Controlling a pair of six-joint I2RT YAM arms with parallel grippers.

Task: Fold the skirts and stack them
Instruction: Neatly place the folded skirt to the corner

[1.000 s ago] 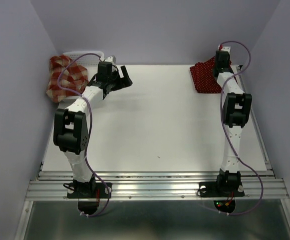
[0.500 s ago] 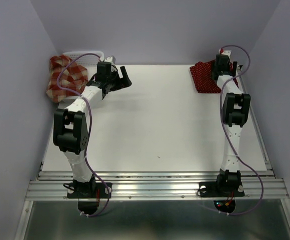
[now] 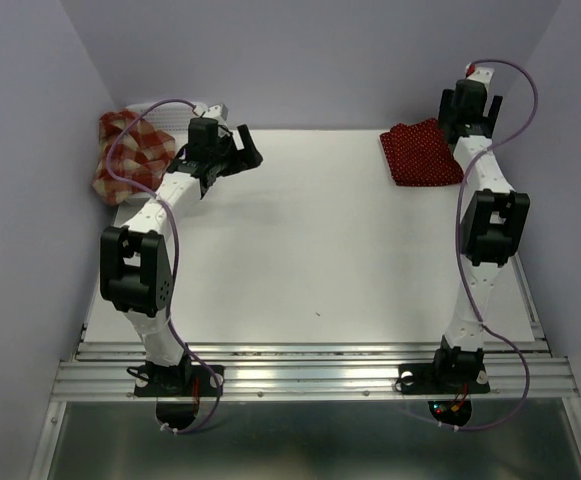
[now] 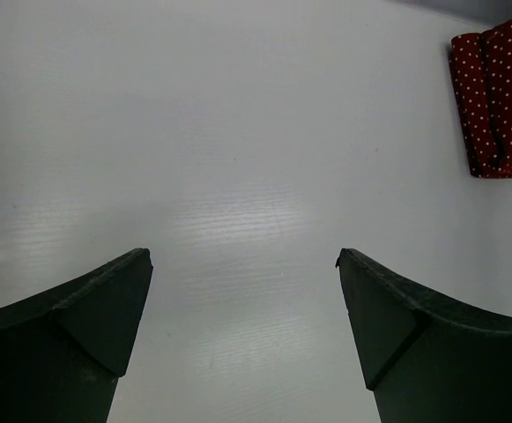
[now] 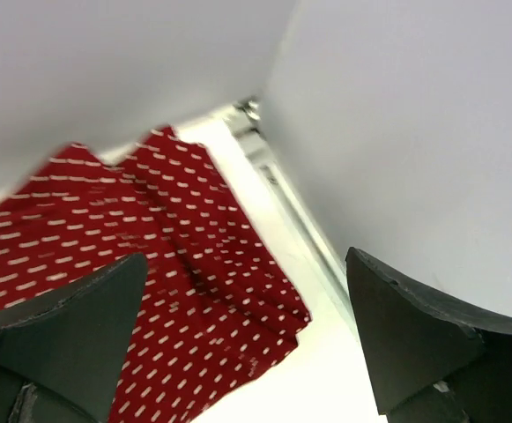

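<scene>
A folded dark red polka-dot skirt (image 3: 422, 152) lies at the table's far right corner; the left wrist view catches it at the top right (image 4: 500, 97), and it fills the lower left of the right wrist view (image 5: 141, 273). A red-and-cream plaid skirt (image 3: 130, 155) hangs over the basket at the far left. My right gripper (image 3: 463, 106) hovers open above the polka-dot skirt's far right side, holding nothing. My left gripper (image 3: 238, 150) is open over bare table near the plaid skirt.
A white mesh basket (image 3: 170, 106) stands in the far left corner under the plaid skirt. Purple walls close in on three sides. A metal rail (image 3: 310, 378) runs along the near edge, and the table's right rim (image 5: 278, 181) lies beside the polka-dot skirt.
My right gripper opened, let go of the polka-dot skirt and rose toward the back right. The left arm shifted slightly to the left.
</scene>
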